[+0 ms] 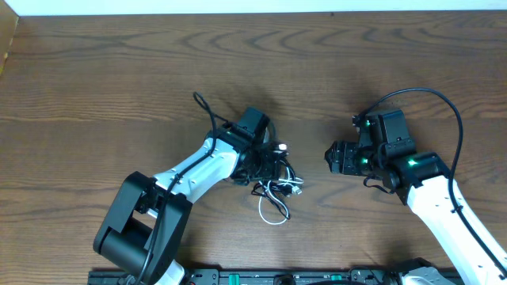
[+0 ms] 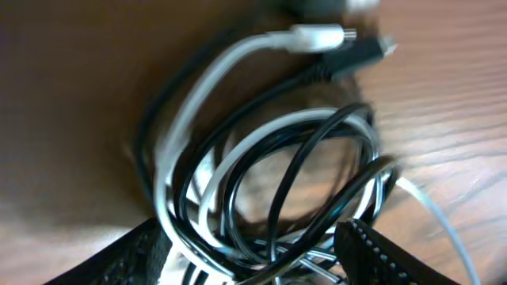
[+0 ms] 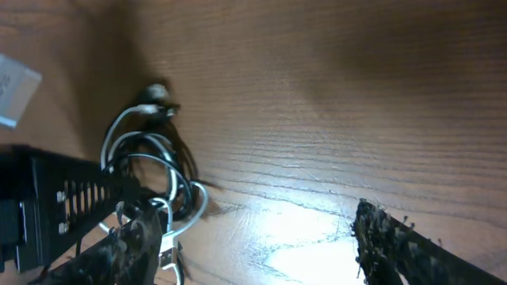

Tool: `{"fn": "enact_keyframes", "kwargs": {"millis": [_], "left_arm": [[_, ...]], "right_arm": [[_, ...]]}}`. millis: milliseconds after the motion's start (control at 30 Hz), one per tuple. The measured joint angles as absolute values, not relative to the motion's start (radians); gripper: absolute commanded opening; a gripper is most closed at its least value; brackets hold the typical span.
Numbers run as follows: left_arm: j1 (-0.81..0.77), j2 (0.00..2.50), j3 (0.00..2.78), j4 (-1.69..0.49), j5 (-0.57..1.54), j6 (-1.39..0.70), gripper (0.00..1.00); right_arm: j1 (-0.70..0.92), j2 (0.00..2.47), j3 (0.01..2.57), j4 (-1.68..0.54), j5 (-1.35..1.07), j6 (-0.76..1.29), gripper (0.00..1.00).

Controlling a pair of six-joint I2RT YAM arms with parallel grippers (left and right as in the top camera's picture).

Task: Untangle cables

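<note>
1. Overhead shows the cables [image 1: 273, 186] as one knot of black and white loops near the middle of the counter [image 1: 119, 79], with the left hand [image 1: 265, 165] right on it.
2. Left wrist, close in and blurred: the left hand [image 2: 253, 257] has a finger on each side of the bundle and cords fill the gap, but I read it as still open around the knot.
3. Two ends poke free at the top, the white plug [image 2: 317, 37] and the black plug [image 2: 360, 54] side by side.
4. The right hand [image 1: 329, 158] sits near the knot, aimed at it but apart from it. Right wrist shows that hand [image 3: 261, 253] spread wide with only bare wood between the fingers.
5. Step, as I judge it: one side is placed to anchor while the other comes in to take a strand.
6. The next move calls for pinching one plug end only, then drawing it out sideways. Grab two cords and the knot tightens.
7. There's plenty of open wood to the right and far side, and both counter edges are well off.
</note>
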State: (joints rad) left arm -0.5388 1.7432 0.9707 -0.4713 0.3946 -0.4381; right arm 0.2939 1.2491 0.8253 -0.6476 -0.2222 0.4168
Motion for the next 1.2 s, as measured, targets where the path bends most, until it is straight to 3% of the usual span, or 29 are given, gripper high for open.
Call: {"fn": "enact_keyframes", "kwargs": {"millis": [200,500,800,1000,1200], "left_arm": [[-0.540,1.743,0.970,-0.371,0.515,-0.334,0.71],[-0.540,1.743,0.970,-0.461,0.408,-0.293,0.75],[-0.540,1.743,0.946,-0.389,0.371,-0.287,0.73],[-0.566,1.743,0.938,-0.376,0.363,-0.293,0.59],[-0.611,1.743,0.937,-0.357,0.363,-0.295,0.19]], "right_arm": [[0.294,1.249,0.825,-0.646,-0.239,0.416,0.75],[0.294,1.249,0.825,-0.646,-0.244,0.416,0.75],[0.294,1.249,0.825,-0.647,-0.247,0.416,0.75],[0.294,1.249,0.825,-0.647,-0.247,0.416,0.75],[0.294,1.249,0.825,-0.647,-0.247,0.416,0.75]]}}
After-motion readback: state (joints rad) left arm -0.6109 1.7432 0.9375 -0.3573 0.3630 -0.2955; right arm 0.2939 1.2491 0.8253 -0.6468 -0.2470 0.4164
